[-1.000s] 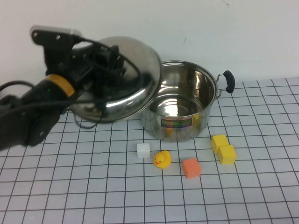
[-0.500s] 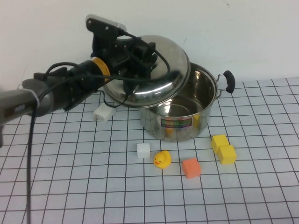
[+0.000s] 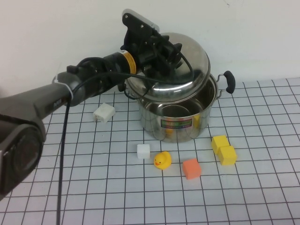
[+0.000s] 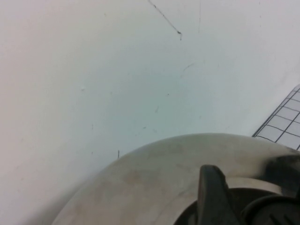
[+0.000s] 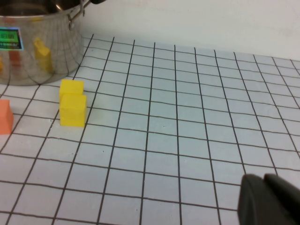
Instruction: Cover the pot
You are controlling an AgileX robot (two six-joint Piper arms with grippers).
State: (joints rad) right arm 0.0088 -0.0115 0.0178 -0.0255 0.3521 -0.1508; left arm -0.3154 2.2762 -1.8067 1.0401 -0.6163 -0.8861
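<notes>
The steel pot (image 3: 180, 119) with a colourful label stands at the back middle of the gridded table; its black right handle (image 3: 228, 81) shows. My left gripper (image 3: 165, 50) is shut on the black knob of the domed steel lid (image 3: 180, 70) and holds it tilted over the pot's mouth, the lid's front edge close to the rim. In the left wrist view the lid dome (image 4: 154, 178) and one dark finger (image 4: 213, 194) beside the knob (image 4: 274, 211) show. My right gripper (image 5: 269, 199) is shut and empty, low over the table to the right of the pot (image 5: 33, 42).
A white block (image 3: 104, 112) lies left of the pot. In front are a white cube (image 3: 144, 151), yellow duck (image 3: 162, 160), orange cube (image 3: 191, 168) and two yellow cubes (image 3: 224, 150), the last three also in the right wrist view (image 5: 72, 104). A white wall stands behind.
My left arm has carried the lid rightward from left of the pot to over its mouth, uncovering the white block. The pot and toys have not moved.
</notes>
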